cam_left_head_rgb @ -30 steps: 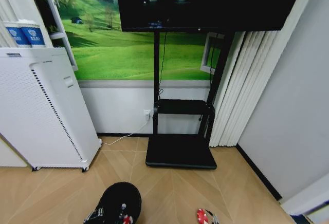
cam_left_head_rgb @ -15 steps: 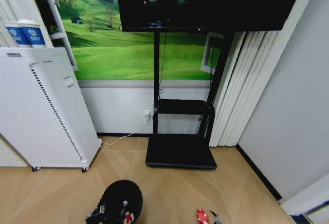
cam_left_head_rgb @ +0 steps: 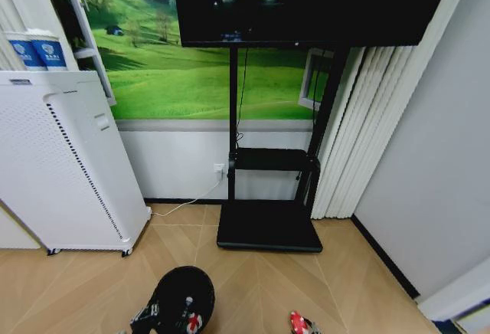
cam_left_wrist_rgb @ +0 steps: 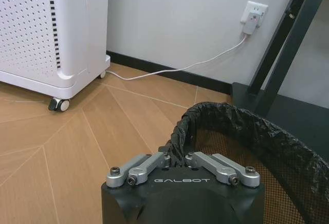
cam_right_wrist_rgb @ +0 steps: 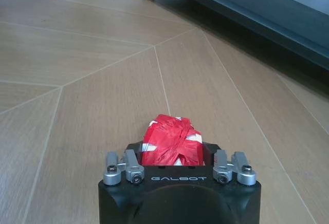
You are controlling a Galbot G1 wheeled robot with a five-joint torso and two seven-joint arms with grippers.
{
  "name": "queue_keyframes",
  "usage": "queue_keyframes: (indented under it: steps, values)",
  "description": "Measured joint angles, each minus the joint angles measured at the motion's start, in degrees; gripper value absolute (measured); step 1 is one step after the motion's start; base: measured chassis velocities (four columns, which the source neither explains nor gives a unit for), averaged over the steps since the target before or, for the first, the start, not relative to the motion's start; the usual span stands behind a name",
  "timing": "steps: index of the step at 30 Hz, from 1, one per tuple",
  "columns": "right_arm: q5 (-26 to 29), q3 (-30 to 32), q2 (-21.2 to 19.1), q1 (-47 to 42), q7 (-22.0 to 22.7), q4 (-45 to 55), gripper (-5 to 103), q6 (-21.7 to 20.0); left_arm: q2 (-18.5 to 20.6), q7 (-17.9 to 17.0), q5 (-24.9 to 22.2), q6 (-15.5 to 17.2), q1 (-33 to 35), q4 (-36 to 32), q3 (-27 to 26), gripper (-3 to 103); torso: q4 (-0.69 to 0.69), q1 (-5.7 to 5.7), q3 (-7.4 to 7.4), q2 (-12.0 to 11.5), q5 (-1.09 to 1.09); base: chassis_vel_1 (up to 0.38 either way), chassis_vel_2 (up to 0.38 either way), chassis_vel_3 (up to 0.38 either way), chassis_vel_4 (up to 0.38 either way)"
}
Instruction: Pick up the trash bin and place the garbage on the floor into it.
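Left gripper (cam_left_wrist_rgb: 177, 158): fingers pinched together on the near rim of the trash bin (cam_left_wrist_rgb: 241, 126); bin mouth opens up, beyond the fingers, liner folded over the rim. In the head view the bin (cam_left_head_rgb: 180, 299) sits low left with litter already inside. Right gripper (cam_right_wrist_rgb: 175, 154): fingers closing either side of a crumpled red-and-white wrapper (cam_right_wrist_rgb: 171, 144), wrapper between them on the floor (cam_right_wrist_rgb: 92, 80). No clear long axis, it's a wad. Bin lies to the left of the right fingers, so the transfer looks like a leftward carry.
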Motion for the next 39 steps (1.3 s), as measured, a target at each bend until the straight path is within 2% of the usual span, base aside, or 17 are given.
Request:
queue_keyframes:
  steps: [2, 3, 4, 10, 13, 14, 18, 20, 24, 27, 35, 37, 39]
  values:
    - [0.0, 0.0, 0.0, 0.0, 0.0, -0.1, 66, 0.0, 0.0, 0.0, 0.0, 0.0, 0.0, 0.0, 0.0, 7, 0.0, 0.0, 0.0, 0.0, 0.0, 0.0, 0.0, 0.0, 0.0]
    - [0.2, 0.0, 0.5, 0.4, -0.7, -0.9, 54, -0.1, 0.1, 0.2, 0.0, -0.1, 0.1, -0.1, -0.2, 7, 0.0, 0.0, 0.0, 0.0, 0.0, 0.0, 0.0, 0.0, 0.0]
    - [0.3, 0.0, 0.6, 0.6, -1.4, -1.4, 52, -0.1, 0.1, 0.3, 0.0, -0.2, 0.1, -0.1, -0.2, 7, 0.0, 0.0, 0.0, 0.0, -0.02, 0.0, 0.0, 0.0, 0.0]
    - [1.0, -0.1, 0.2, 0.7, -2.6, -1.3, 52, -0.1, 0.6, 0.6, -0.4, -0.4, -0.9, 0.5, -0.1, 7, 0.02, 0.0, 0.0, 0.0, 0.06, 0.0, 0.0, 0.0, 0.0]
    - [0.6, 1.7, -1.5, 0.8, -3.2, -0.3, 52, 0.8, 2.3, 0.2, -1.9, -0.2, -3.7, 0.9, 0.8, 7, 0.02, 0.0, 0.01, 0.0, 0.09, 0.0, 0.0, 0.0, 0.0]
    - [0.3, 2.9, -2.0, 1.2, -3.3, 0.1, 51, 1.5, 3.5, -0.1, -2.8, 0.1, -5.3, 0.9, 1.7, 7, -0.02, 0.01, 0.01, 0.0, 0.07, 0.0, 0.0, 0.0, 0.0]
    - [-0.6, 5.5, -3.1, 2.3, -3.4, 1.6, 48, 3.3, 5.7, -1.2, -4.8, 0.6, -9.6, 1.0, 4.3, 7, 0.0, 0.01, 0.01, 0.0, 0.09, 0.0, 0.0, 0.0, 0.0]
    - [-2.3, 8.6, -4.3, 3.2, -3.5, 2.9, 48, 6.0, 7.4, -2.3, -7.0, 1.4, -14.8, 2.1, 8.3, 7, 0.01, 0.01, 0.02, 0.0, 0.04, 0.0, 0.0, 0.0, 0.0]
    - [-4.2, 10.9, -5.5, 3.0, -3.5, 5.0, 48, 6.8, 8.0, -2.9, -8.0, 1.9, -18.9, 3.8, 11.8, 7, 0.02, 0.01, 0.02, 0.0, 0.05, 0.0, 0.0, 0.0, 0.0]
    - [-7.6, 14.7, -9.3, 1.5, -2.4, 12.9, 48, 7.1, 8.0, -3.3, -9.7, 2.7, -26.4, 7.1, 17.0, 7, -0.04, 0.01, 0.01, 0.0, 0.04, 0.0, 0.0, 0.0, 0.0]
    - [-8.7, 18.9, -12.9, 0.7, -1.7, 24.3, 48, 7.1, 7.8, -2.4, -10.7, 3.1, -30.1, 10.0, 19.7, 7, 0.03, 0.01, 0.01, 0.0, 0.04, 0.0, 0.0, 0.0, 0.0]
    - [-10.3, 19.4, -15.9, 0.8, -0.7, 32.9, 48, 7.1, 7.9, -2.3, -11.3, 3.4, -31.9, 10.6, 21.3, 7, 0.03, 0.01, 0.0, 0.0, 0.04, 0.0, 0.0, 0.0, 0.0]
    - [-10.5, 19.3, -16.5, 1.0, -0.4, 35.3, 48, 7.1, 7.8, -2.3, -11.5, 3.4, -32.5, 10.9, 21.9, 7, 0.01, 0.01, 0.01, 0.0, 0.02, 0.0, 0.0, 0.0, 0.0]
